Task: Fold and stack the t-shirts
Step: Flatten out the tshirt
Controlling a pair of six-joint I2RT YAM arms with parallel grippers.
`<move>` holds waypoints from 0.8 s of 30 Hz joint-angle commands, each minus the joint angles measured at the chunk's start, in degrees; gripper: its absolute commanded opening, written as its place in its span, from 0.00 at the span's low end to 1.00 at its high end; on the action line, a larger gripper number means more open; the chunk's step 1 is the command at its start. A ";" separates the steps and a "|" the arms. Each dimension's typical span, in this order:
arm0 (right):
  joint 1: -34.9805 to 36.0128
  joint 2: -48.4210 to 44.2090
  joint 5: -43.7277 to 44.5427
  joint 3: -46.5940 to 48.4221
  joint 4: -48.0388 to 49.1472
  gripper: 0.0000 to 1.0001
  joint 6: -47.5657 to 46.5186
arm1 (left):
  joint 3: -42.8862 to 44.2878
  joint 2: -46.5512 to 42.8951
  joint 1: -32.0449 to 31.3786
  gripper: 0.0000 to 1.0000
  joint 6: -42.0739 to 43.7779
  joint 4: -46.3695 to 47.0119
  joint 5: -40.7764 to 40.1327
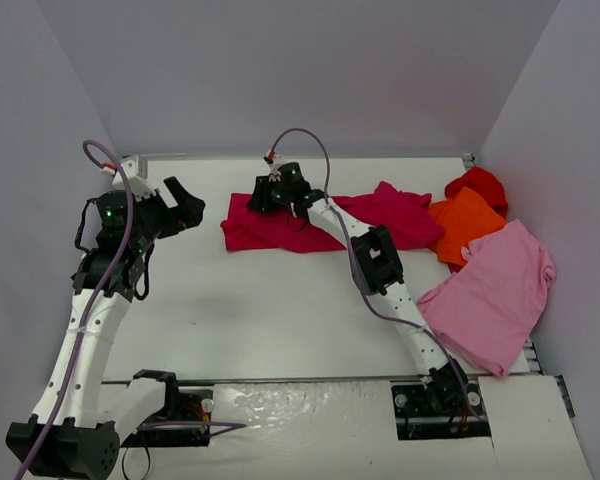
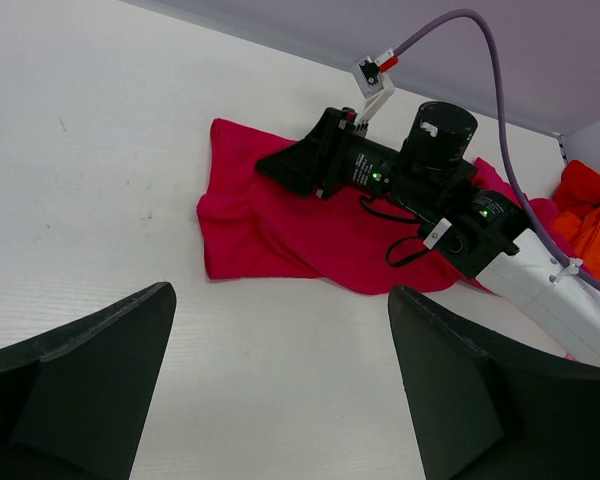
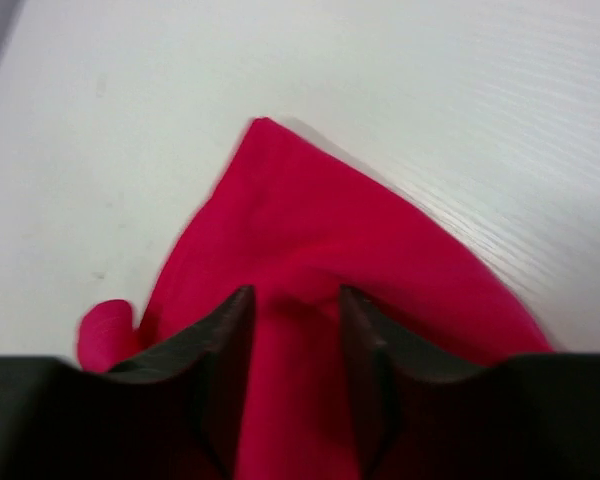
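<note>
The large crimson t-shirt [image 1: 405,215] lies crumpled across the back middle of the table [image 1: 260,310]. My right gripper [image 1: 263,195] rests low on its left end. In the right wrist view the right gripper [image 3: 295,295] is open, its fingers apart with a ridge of crimson t-shirt [image 3: 310,220] between them. My left gripper [image 1: 185,205] hangs open above bare table left of the crimson t-shirt [image 2: 270,230], nothing between its fingers [image 2: 90,370]. The orange t-shirt [image 1: 465,225] and bright red t-shirt [image 1: 477,183] are bunched at the back right. The light pink t-shirt [image 1: 495,290] lies spread at the right.
Grey walls close in the table at the back and both sides. The right arm [image 1: 380,260] stretches diagonally over the crimson shirt's middle, its purple cable [image 1: 315,140] looping above. The pink shirt's lower corner reaches the table's near right edge.
</note>
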 commanded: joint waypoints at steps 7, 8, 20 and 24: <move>1.85 -19.92 -5.07 -20.08 12.68 0.48 0.24 | 1.94 -0.97 0.21 0.85 0.56 3.60 0.61; 2.36 -21.14 -4.57 -21.39 12.37 0.48 -0.67 | 1.99 -0.97 0.16 0.85 0.56 3.60 0.56; 6.47 -26.82 -3.13 -33.05 11.47 0.44 -4.06 | 2.01 -0.67 0.27 0.85 0.43 3.51 0.71; 6.35 -26.05 -2.47 -33.59 11.93 0.44 -4.64 | 2.01 -0.62 0.26 0.85 0.39 3.57 0.80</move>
